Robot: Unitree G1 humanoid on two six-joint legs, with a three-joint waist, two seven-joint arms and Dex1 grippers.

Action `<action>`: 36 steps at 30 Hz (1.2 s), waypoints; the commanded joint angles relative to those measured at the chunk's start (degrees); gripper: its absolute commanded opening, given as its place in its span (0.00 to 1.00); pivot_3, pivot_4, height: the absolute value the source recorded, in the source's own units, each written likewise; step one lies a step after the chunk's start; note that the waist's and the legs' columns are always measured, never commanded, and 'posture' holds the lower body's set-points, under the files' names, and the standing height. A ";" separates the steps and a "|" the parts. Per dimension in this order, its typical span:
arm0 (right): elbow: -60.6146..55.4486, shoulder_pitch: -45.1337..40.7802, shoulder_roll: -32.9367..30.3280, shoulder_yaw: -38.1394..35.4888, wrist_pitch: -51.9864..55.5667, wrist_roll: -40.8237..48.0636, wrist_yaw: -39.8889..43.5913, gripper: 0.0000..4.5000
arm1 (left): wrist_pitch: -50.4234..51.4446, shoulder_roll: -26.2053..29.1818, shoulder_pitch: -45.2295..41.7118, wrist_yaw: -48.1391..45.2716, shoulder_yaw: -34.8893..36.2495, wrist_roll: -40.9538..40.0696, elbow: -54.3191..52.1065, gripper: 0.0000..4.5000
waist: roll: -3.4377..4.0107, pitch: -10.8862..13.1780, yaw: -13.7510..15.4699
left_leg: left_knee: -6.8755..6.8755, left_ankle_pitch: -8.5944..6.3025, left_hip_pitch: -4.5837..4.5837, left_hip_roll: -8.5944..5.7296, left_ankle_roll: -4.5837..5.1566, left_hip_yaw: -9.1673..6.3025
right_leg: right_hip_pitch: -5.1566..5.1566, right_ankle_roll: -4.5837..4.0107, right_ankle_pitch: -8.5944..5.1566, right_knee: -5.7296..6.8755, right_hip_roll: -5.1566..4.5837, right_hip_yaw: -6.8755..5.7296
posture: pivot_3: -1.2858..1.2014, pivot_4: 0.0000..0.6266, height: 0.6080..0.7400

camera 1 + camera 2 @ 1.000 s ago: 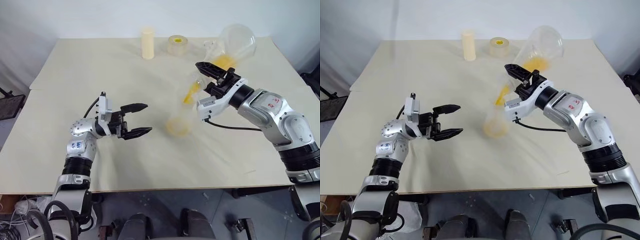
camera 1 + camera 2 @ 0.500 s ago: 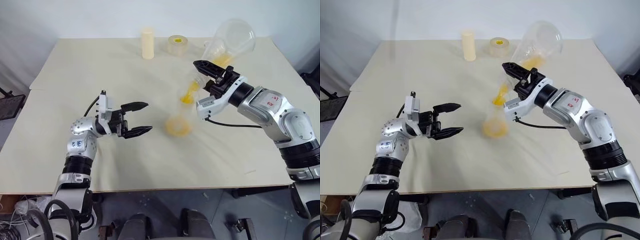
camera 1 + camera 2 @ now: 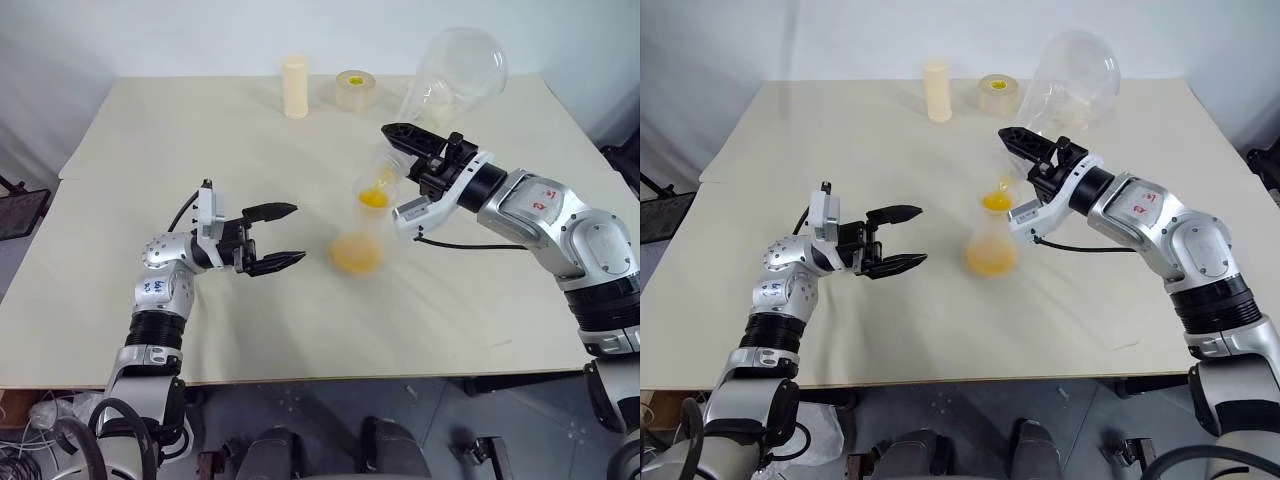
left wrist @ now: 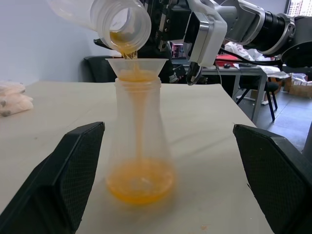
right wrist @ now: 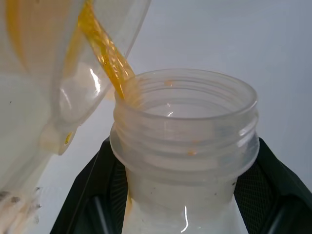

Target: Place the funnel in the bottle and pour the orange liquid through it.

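Observation:
The translucent bottle [image 3: 357, 238] stands upright mid-table with the clear funnel [image 3: 372, 192] seated in its neck. My right gripper [image 3: 418, 152] is shut on the threaded neck of a clear flask [image 3: 455, 78], tipped mouth-down over the funnel. A thin stream of orange liquid [image 4: 130, 52] runs from the flask mouth [image 4: 123, 23] into the funnel [image 4: 136, 66]. More of it pools in the bottle's base [image 4: 140, 181]. My left gripper [image 3: 298, 234] hovers open just left of the bottle, its fingers [image 4: 73, 170] wide on either side and apart from it.
A cream cylinder [image 3: 295, 87] and a yellow-centred tape roll [image 3: 354, 90] stand at the table's far edge. The cream tabletop [image 3: 200, 150] spreads wide around the bottle.
My right gripper has rolled and tipped the flask steeper, its round body swinging higher. The orange liquid has left the flask body and the pool in the bottle has grown. The left arm stayed still.

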 commanded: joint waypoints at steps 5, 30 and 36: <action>-1.17 -2.10 -2.01 -0.92 -1.14 -1.58 -2.93 0.54 | -0.78 -0.11 -0.98 -0.39 0.56 -0.38 -0.32 1.00 | 0.00 0.00 0.02 | 0.00 0.00 0.00 0.02 0.00 -0.01 | 0.00 0.00 0.00 0.00 0.00 0.01 | 0.52 0.24 1.00; -0.50 -1.86 -0.30 -1.78 -1.58 0.93 -3.83 0.54 | -1.04 0.11 -1.79 1.41 0.58 0.97 0.58 1.00 | 0.00 0.00 -0.05 | -0.01 0.00 0.00 0.03 0.00 0.00 | 0.00 0.00 0.00 0.00 0.00 0.00 | 0.52 0.24 1.00; -2.43 3.12 6.50 -9.02 10.41 19.88 5.58 0.54 | -1.58 0.45 -3.18 1.72 0.71 1.27 2.27 1.00 | -0.01 0.01 0.00 | 0.00 0.00 -0.01 0.01 0.00 -0.01 | 0.02 0.00 0.00 0.00 0.00 -0.03 | 0.52 0.24 1.00</action>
